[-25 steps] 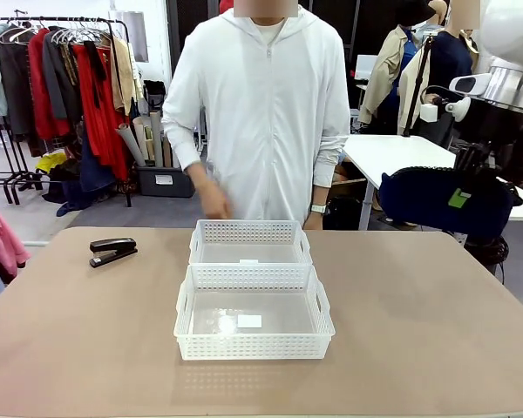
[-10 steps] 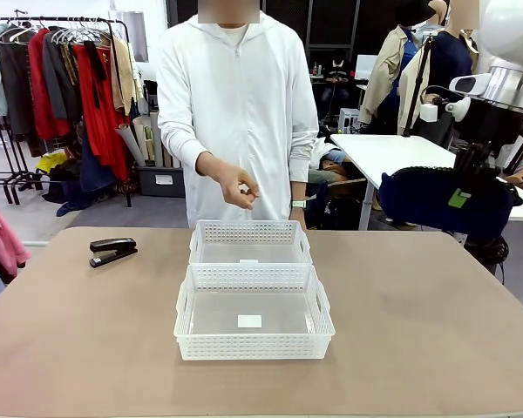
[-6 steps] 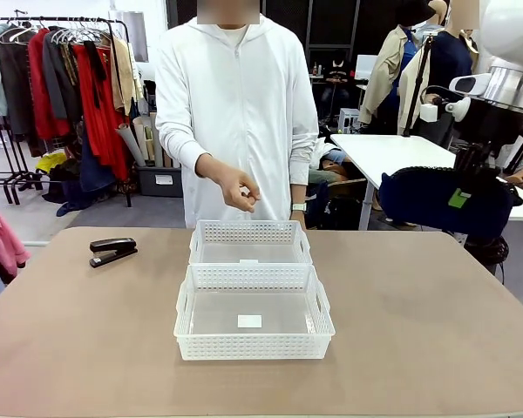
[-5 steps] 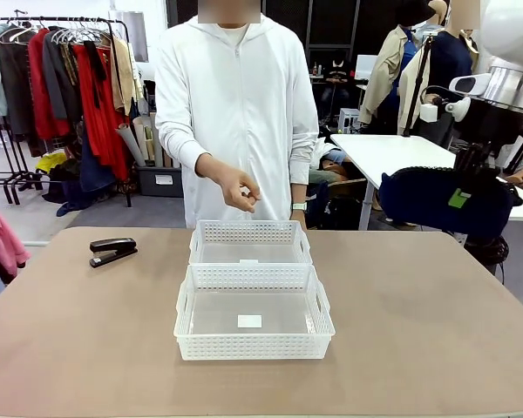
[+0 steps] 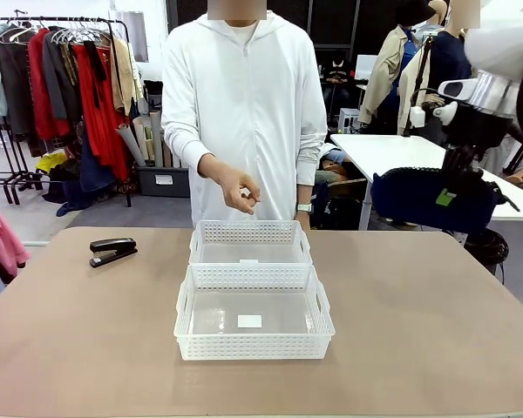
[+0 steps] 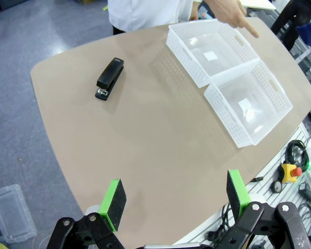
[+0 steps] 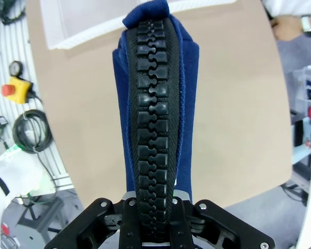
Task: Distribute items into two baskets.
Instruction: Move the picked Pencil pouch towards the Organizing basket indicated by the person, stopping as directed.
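The stapler (image 5: 113, 251) lies untouched at the left of the bench (image 5: 436, 331); the left pincer (image 6: 176, 194) is spread wide and empty. Mid-bench, the far basket (image 5: 248, 232) and the near basket (image 5: 253, 348) touch, with the person's hand (image 5: 240, 189) pointing over the far one. At right, the pouch (image 5: 427, 198) is clamped aloft in the right pincer (image 5: 444, 196), well apart from both; it should be lowered inside a basket before release. Compared with half a second earlier, pouch and arm are shifted slightly leftward.

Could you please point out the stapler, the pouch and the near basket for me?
stapler (image 5: 113, 251): front view, its black top.
pouch (image 7: 153, 106): right wrist view, its zipper.
near basket (image 5: 254, 347): front view, its front wall.
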